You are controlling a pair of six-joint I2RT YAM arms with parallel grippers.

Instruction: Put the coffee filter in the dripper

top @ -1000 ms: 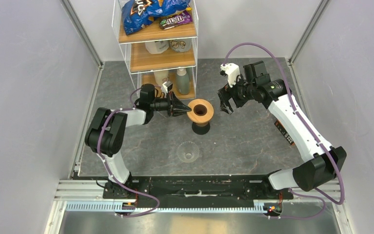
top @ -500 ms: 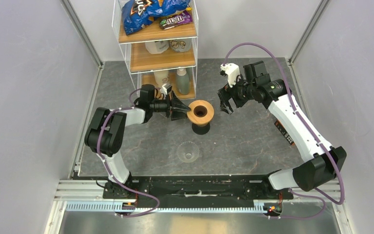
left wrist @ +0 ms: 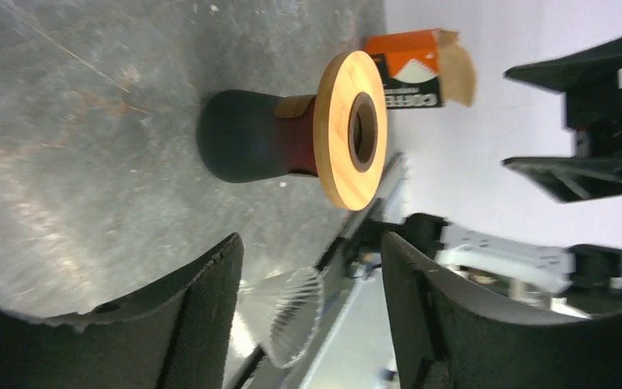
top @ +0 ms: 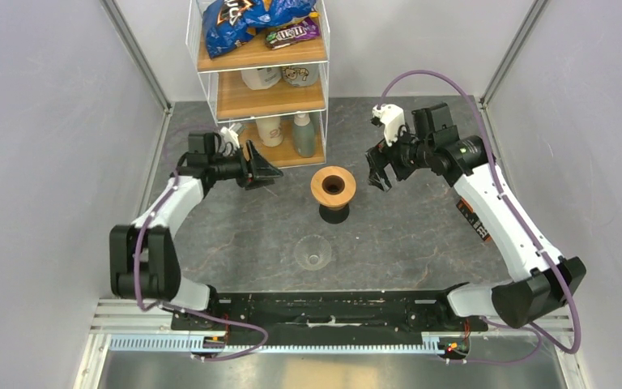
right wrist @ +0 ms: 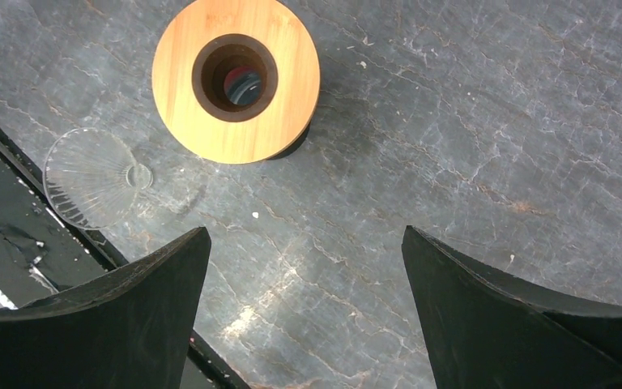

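Two pincers hang over the dark grey stone-patterned worktop (top: 405,243), and neither holds anything. The left pincer (top: 274,173) (left wrist: 312,243) has its two black textured fingers (left wrist: 202,316) spread wide, with nothing held in the gap. The right pincer (top: 375,177) (right wrist: 305,233) is likewise spread, its fingers (right wrist: 129,316) well apart and pointing down at the surface.

Between the two pincers stands the dripper's round light-wood wooden collar ring (top: 318,188) (left wrist: 336,130) (right wrist: 182,113), upright on a small black base. It touches neither pincer and sits nearer the right one. Seen from the right wrist, it lies just ahead of the fingertips, and its dark round hole faces straight up. Seen from the left wrist, it lies ahead of the open fingers, with a dark red neck between the base and the ring.

Out from the ring, toward the arm bases, a clear ribbed glass cone (top: 313,254) (left wrist: 291,312) (right wrist: 89,180) rests on the worktop by itself. It is apart from the ring and is not seated in it.

Beyond the ring from the left pincer, under the right arm, lies a black-and-orange packet lettered COFFEE (left wrist: 405,69). The tan-brown paper coffee filter (left wrist: 459,73) pokes out of its open end, well away from both pincers and from the ring.

Just behind the left pincer stands a white wire rack with wooden shelves (top: 243,97), holding bottles and snack bags.
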